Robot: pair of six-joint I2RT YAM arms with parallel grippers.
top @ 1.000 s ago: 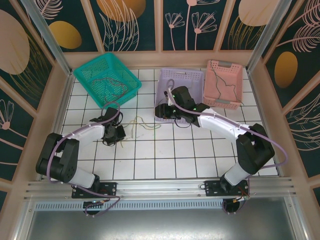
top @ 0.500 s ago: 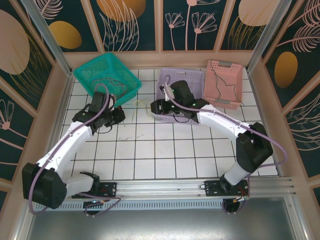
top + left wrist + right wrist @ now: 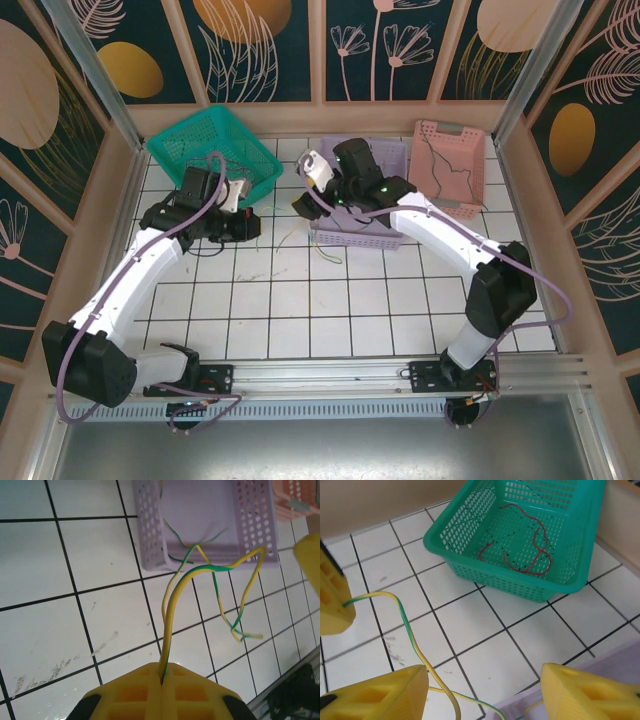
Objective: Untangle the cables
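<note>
White-tiled desk (image 3: 300, 310) with dark grid lines carries a thin yellow-green striped cable (image 3: 172, 600). One end is pinched in the closed left claw (image 3: 161, 682), and the rest trails toward the lilac perforated plastic basket (image 3: 150, 540). The right claw (image 3: 482, 690) gapes, the cable running loose beside one finger. Thin red cables (image 3: 540, 540) lie in the teal mesh basket (image 3: 470, 545).

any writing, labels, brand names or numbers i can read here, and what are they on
None can be read.
teal basket, purple basket, pink basket: plain plastic, no lettering visible.
grey tag on the pink basket's far rim: too small to tell if it carries print.
yellow-green cable: no markings visible on its sheath.
</note>
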